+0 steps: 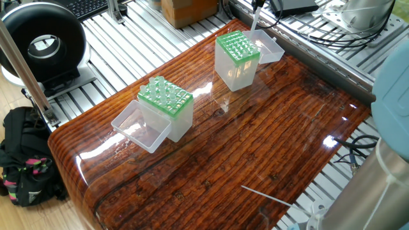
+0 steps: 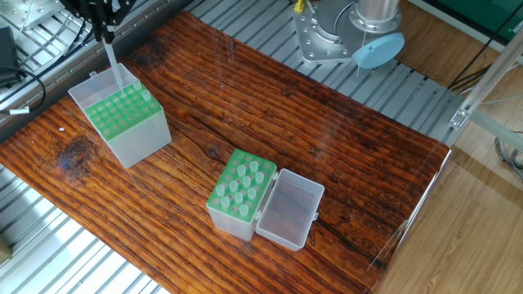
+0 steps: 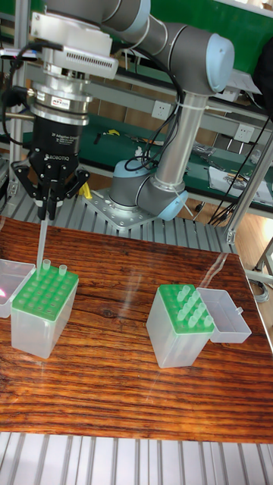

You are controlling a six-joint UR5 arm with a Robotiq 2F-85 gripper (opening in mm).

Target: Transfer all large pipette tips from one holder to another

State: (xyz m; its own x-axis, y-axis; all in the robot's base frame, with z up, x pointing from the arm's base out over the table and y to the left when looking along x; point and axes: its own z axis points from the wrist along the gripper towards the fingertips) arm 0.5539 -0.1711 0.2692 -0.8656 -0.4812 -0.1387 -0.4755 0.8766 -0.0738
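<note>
My gripper (image 3: 47, 206) hangs over the left holder (image 3: 42, 322), shut on a large pipette tip (image 3: 42, 239) that points straight down. The tip's lower end reaches the back left corner of that holder's green rack. Two tips (image 3: 61, 269) stand in its back row. The other holder (image 3: 178, 337) holds several tips in its green rack. In the other fixed view, the gripper (image 2: 104, 31) and held tip (image 2: 112, 65) sit above the far holder (image 2: 127, 122), and the fuller holder (image 2: 239, 192) is near the front. One fixed view shows the held tip (image 1: 253, 22) over the far holder (image 1: 236, 54).
Each holder has a clear hinged lid lying open beside it (image 2: 288, 211) (image 1: 135, 126). The arm's base (image 2: 343, 37) stands at the table's back edge. Cables and aluminium rails border the wooden table (image 2: 343, 155). A black bag (image 1: 22, 156) lies on the floor.
</note>
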